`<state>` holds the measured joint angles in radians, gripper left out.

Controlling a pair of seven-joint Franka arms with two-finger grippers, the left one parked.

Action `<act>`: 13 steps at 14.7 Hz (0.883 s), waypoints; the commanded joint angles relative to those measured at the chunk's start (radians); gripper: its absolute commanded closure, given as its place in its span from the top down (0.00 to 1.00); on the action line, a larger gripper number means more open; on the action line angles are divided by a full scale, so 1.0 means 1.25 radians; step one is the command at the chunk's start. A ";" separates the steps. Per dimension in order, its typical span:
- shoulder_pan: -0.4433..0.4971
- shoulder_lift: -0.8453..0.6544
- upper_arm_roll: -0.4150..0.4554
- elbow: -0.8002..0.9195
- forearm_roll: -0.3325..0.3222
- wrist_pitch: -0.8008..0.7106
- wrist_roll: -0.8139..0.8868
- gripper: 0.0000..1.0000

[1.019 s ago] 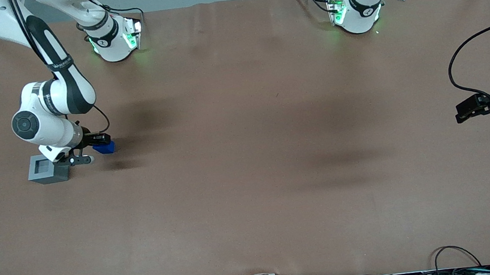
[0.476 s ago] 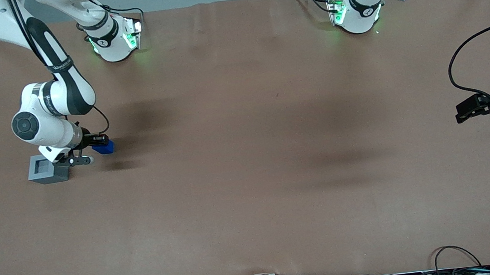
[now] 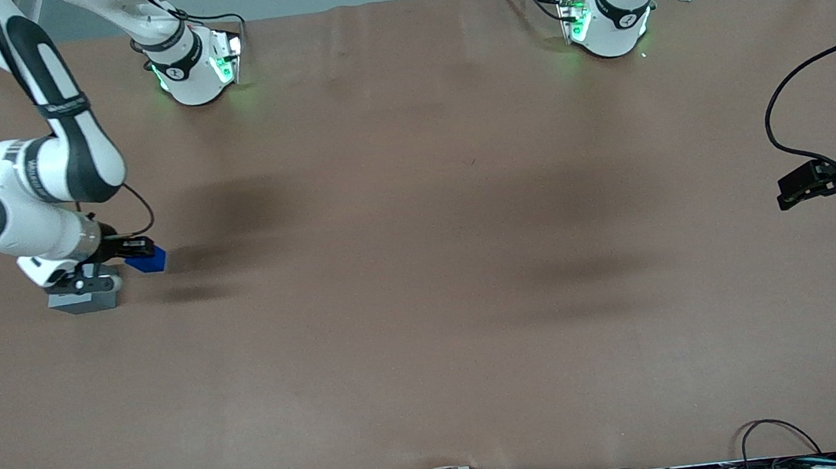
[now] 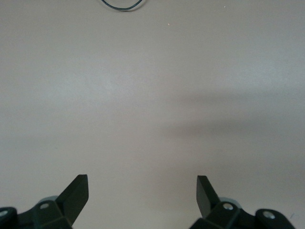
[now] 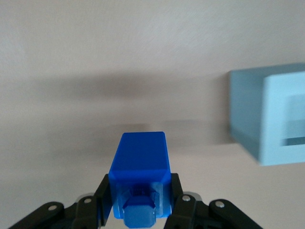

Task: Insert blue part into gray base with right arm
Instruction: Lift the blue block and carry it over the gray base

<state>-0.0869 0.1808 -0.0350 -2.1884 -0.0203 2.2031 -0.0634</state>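
A broad table covered in a plain brown mat carries the scene. 1 task object rests directly on it: the gray base, at the working arm's end, largely hidden in the front view by the right arm. In the right wrist view the gray base sits flat with its square hole facing up.

The gripper hangs above the mat beside the gray base, clamped on the blue part, which does not touch the mat. Soft dark shadows cross the brown surface.
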 commanded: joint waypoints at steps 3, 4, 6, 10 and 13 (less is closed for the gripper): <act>-0.057 -0.005 0.007 0.074 -0.007 -0.052 -0.025 0.12; -0.067 -0.005 0.007 0.084 -0.007 -0.053 -0.025 0.12; -0.080 -0.004 0.007 0.104 -0.011 -0.052 -0.048 0.12; -0.129 0.008 0.007 0.124 -0.016 -0.051 -0.127 0.12; -0.142 0.010 0.007 0.125 -0.025 -0.051 -0.131 0.12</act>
<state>-0.2465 0.1863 -0.0390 -2.0460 -0.0295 2.1494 -0.2167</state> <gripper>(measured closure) 0.493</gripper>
